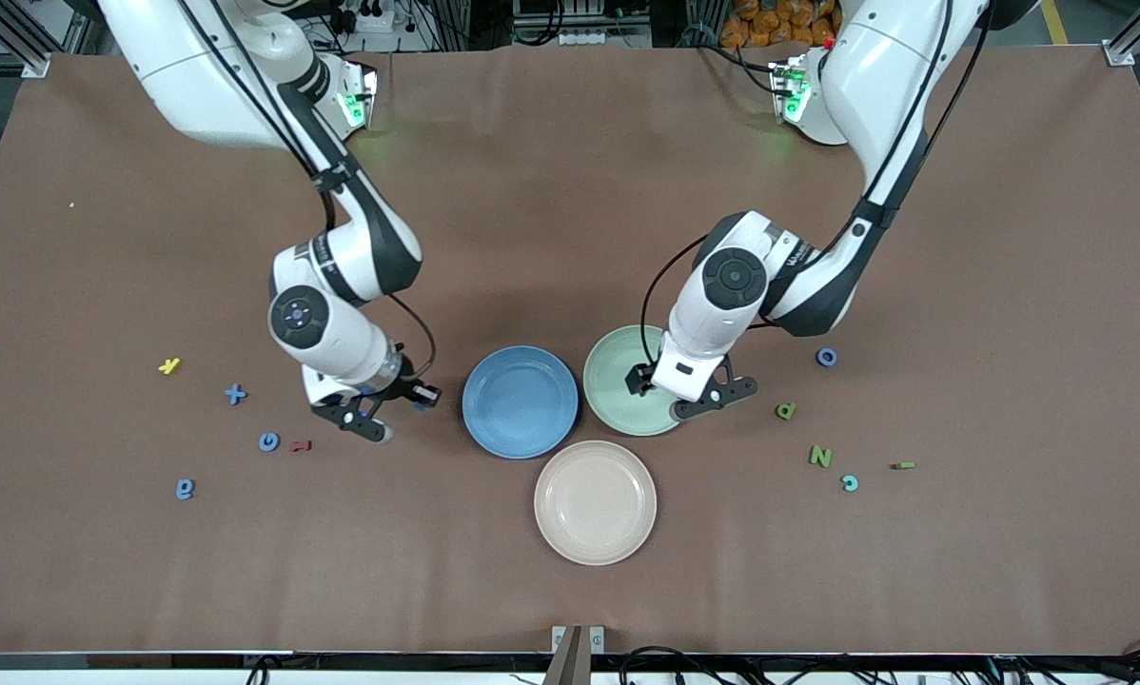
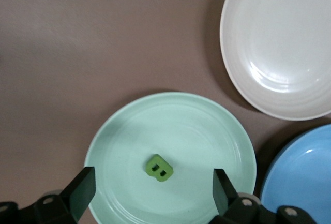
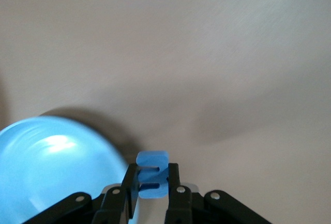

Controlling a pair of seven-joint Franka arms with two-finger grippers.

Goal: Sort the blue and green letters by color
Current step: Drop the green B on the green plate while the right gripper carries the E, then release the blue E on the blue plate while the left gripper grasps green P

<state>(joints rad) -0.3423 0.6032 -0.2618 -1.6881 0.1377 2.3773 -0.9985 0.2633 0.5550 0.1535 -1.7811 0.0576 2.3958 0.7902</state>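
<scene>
The left gripper (image 2: 152,193) hangs over the green plate (image 2: 207,131) with its jaws wide open and nothing in them. Right under it a green letter B (image 2: 159,167) lies flat in the middle of that plate. So one green letter is home.

The right gripper (image 3: 152,182) has its jaws squeezed shut on a blue letter (image 3: 152,175). It is over the table (image 1: 570,190), just beside the rim of the blue plate (image 1: 520,401), on the side toward the right arm's end. The blue plate has nothing in it yet, so this looks like the first blue letter on its way.

The pale plate (image 1: 595,501) sits nearer to the front camera than the other two, and it is bare.

A lot is left to do. Toward the right arm's end lie a blue plus sign (image 1: 235,393), a blue round letter (image 1: 268,441) and one more blue letter (image 1: 185,489). A small yellow letter (image 1: 169,365) and a small dark red letter (image 1: 301,445) lie there too, but they are not part of the job.

Toward the left arm's end lie a blue ring letter (image 1: 826,357), a green P-like letter (image 1: 786,411), a green N (image 1: 820,456), a light blue C (image 1: 850,482) and a small green piece (image 1: 903,465). All of these are on the table, well apart from the plates
</scene>
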